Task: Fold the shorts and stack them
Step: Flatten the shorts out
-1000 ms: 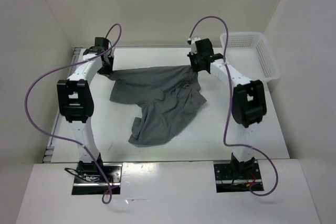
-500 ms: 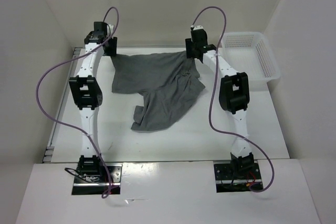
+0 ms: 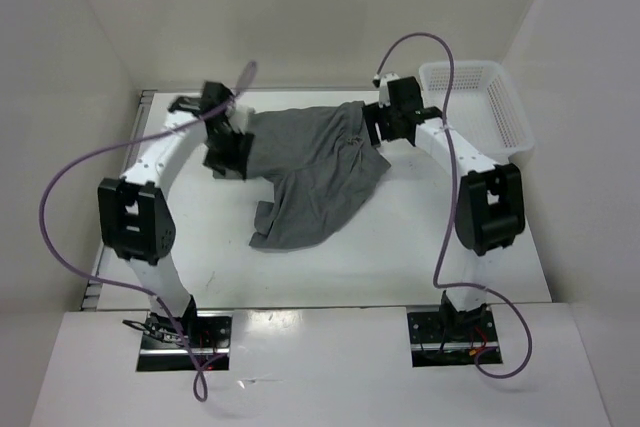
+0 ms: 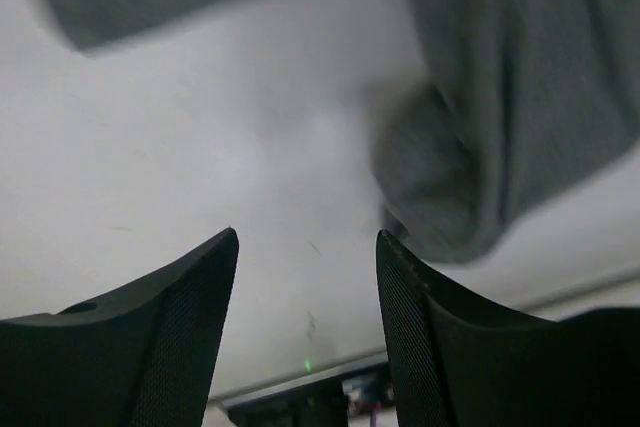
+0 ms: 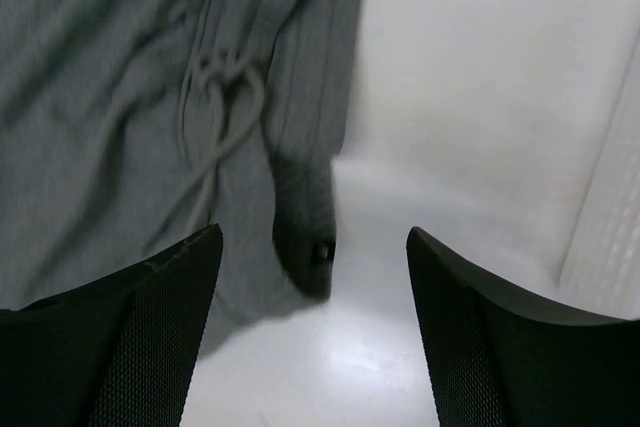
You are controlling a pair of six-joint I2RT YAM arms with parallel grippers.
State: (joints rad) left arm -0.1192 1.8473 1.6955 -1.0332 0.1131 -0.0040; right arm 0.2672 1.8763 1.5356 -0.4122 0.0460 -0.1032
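The grey shorts (image 3: 310, 167) lie rumpled on the white table, waistband at the right side and one leg trailing toward the near edge. My left gripper (image 3: 226, 154) hovers at their left edge. In the left wrist view it (image 4: 307, 237) stands open over bare table, the shorts (image 4: 500, 97) up and to the right. My right gripper (image 3: 386, 127) sits at the shorts' far right corner. The right wrist view shows it (image 5: 313, 232) open and empty, with the shorts (image 5: 110, 97) and their light drawstring (image 5: 215, 107) just ahead on the left.
A white basket (image 3: 480, 107) stands at the back right corner, close behind the right arm. White walls close in the table on the left, back and right. The arms' bases sit at the near edge.
Both grippers have opened and let go of the shorts. The shorts have dropped flat at the far side. The left gripper has moved nearer and to the right; the right one shifted slightly right.
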